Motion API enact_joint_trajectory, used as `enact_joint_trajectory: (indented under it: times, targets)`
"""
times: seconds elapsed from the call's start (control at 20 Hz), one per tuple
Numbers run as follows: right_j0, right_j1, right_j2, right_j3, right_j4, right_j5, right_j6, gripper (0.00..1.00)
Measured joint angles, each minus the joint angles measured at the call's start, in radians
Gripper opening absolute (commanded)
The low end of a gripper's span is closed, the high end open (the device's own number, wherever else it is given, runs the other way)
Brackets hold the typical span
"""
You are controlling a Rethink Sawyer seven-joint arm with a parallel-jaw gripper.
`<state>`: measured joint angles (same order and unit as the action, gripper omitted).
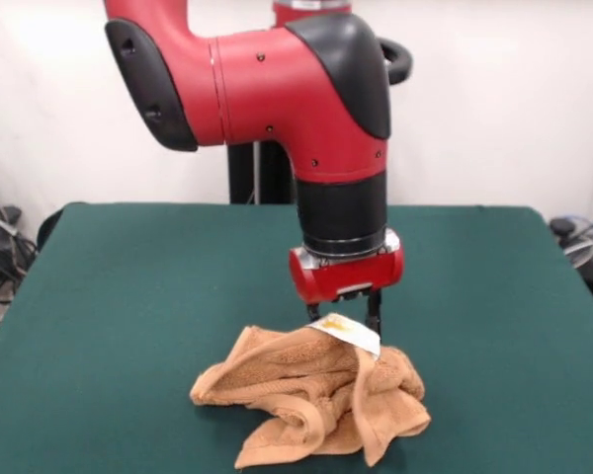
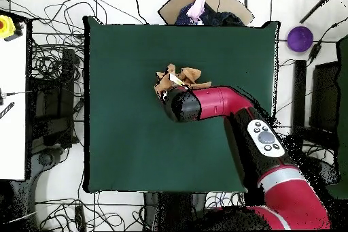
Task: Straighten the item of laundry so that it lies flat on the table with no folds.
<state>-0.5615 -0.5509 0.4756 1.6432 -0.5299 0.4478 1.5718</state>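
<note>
The orange-tan towel (image 1: 311, 395) lies crumpled in a heap on the dark green table (image 1: 128, 296), near its front middle. Its white tag (image 1: 348, 333) sits at the top of the heap. My gripper (image 1: 343, 324) points straight down right over that top. Its dark fingers (image 1: 374, 314) stand apart, one on each side of the tag, with their tips hidden behind the cloth. In the overhead view the towel (image 2: 182, 77) shows just beyond the arm's end (image 2: 180, 103), which hides the gripper, on the table (image 2: 122, 141).
The red arm (image 2: 234, 103) reaches over the table from its base side. Off the table are a cardboard box with clothes (image 2: 204, 5), a purple ball (image 2: 300, 38), cables (image 2: 51, 79) and a white bench (image 2: 12, 107).
</note>
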Motion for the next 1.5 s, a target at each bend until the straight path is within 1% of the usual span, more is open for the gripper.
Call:
enact_joint_trajectory:
  times: [0.3,0.35,0.75,1.05,1.5]
  targets:
    - [0.0,-0.009,0.018,-0.001,0.0,0.0,0.0,1.0]
    - [0.0,-0.009,0.02,-0.001,0.0,0.0,0.0,0.0]
    - [-0.01,0.006,0.046,-0.006,-0.001,0.0,0.0,0.0]
    - [-0.01,0.02,0.047,-0.008,-0.001,0.0,0.0,0.0]
    - [-0.01,0.0,0.047,-0.007,-0.001,0.002,0.0,0.0]
